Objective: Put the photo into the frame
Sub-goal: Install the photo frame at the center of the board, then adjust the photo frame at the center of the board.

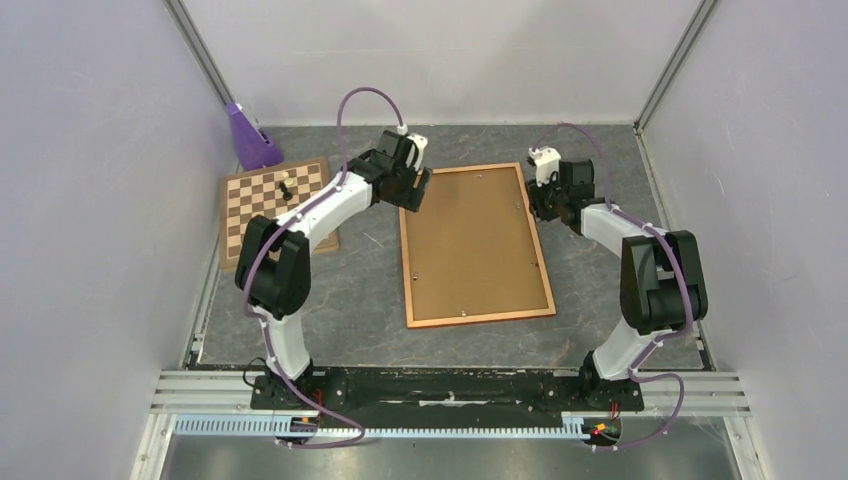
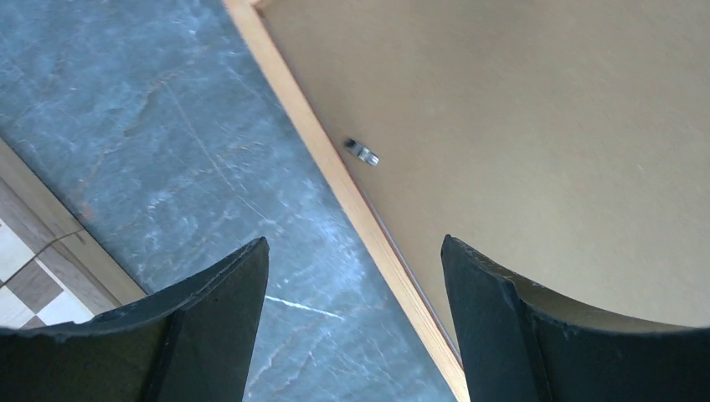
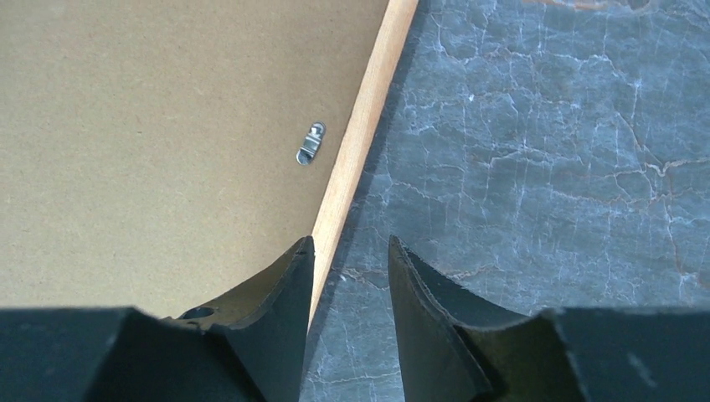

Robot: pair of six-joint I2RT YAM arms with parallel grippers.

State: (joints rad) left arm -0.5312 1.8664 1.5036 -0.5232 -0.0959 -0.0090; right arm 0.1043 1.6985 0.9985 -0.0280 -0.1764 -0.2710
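Note:
The frame lies flat on the grey table, back side up, with a brown hardboard panel filling it. The photo is hidden or out of view. My left gripper hovers over the frame's far left rail. It is open wide, and the rail runs between its fingers. My right gripper is at the far right rail. Its jaws stand a narrow gap apart; one finger sits right beside the rail, and both the rail and bare table show in the gap. Small metal clips sit on the panel near each rail.
A checkered chessboard with small pieces on it lies left of the frame, close to the left arm. A purple object stands in the far left corner. White walls enclose the table on three sides.

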